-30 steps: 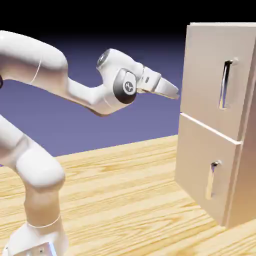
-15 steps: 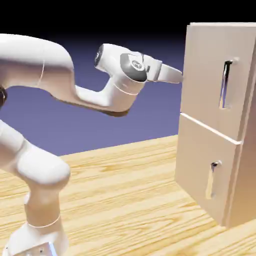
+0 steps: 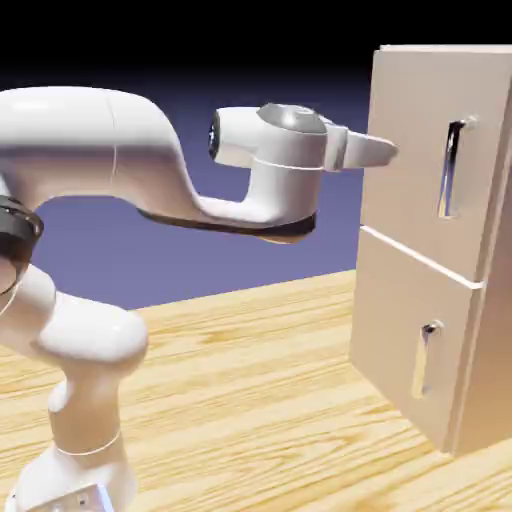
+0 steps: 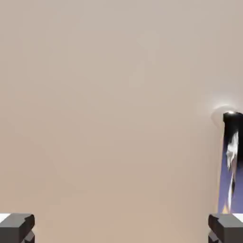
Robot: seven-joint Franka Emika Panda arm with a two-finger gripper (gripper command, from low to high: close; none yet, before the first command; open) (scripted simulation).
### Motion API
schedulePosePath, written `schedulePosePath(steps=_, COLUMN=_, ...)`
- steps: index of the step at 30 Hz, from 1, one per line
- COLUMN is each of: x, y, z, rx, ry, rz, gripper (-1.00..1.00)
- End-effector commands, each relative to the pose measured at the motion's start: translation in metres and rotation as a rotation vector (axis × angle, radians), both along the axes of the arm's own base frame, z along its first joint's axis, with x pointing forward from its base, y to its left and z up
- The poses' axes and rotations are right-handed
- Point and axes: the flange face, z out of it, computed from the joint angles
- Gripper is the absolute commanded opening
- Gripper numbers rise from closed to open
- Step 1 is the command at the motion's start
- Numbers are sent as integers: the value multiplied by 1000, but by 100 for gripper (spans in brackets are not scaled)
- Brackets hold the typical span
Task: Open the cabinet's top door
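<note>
Cabinet (image 3: 425,250) — tall pale beige box, standing upright on the wooden table (image 3: 250,400); all places below are given relative to it.

Top door (image 3: 410,150) — the upper front panel, lying flush with the cabinet's front, a thin seam dividing it from the lower door (image 3: 395,330) beneath. In the hand view this panel (image 4: 109,109) is filling nearly the whole picture.

Top handle (image 3: 452,170) — slim vertical silver bar, sitting toward the far side of the top door. In the hand view it (image 4: 231,161) is showing at the right edge, just above the right fingertip (image 4: 227,228).

Lower handle (image 3: 427,358) — shorter bar, sitting on the lower door below the top handle.

Gripper (image 3: 380,150) — pointing level at the top door, near its upper part, its tip overlapping the door's near edge in the exterior view; contact cannot be told. It is lying short of the top handle. Fingers are standing spread wide, nothing between them.

Arm (image 3: 120,160) — white, reaching across toward the cabinet from the side away from it.
</note>
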Motion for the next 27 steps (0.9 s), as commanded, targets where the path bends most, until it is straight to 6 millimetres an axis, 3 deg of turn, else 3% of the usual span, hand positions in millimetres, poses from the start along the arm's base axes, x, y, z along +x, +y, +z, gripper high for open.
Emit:
schedulePosePath(steps=1, x=2, y=-5, z=-2, rx=3, ry=-9, rz=-1, gripper=0)
schedulePosePath(steps=14, x=41, y=-69, z=-40, rx=29, ry=-103, rz=-6, gripper=0)
schedulePosePath(steps=16, x=43, y=-72, z=-42, rx=29, ry=-106, rz=-6, gripper=0)
schedulePosePath(steps=22, x=93, y=-69, z=-42, rx=29, ry=-106, rz=-6, gripper=0)
schedulePosePath(steps=23, x=93, y=-69, z=-42, rx=29, ry=-106, rz=-6, gripper=-100)
schedulePosePath(steps=27, x=77, y=-61, z=-42, rx=25, ry=-107, rz=-63, gripper=-100)
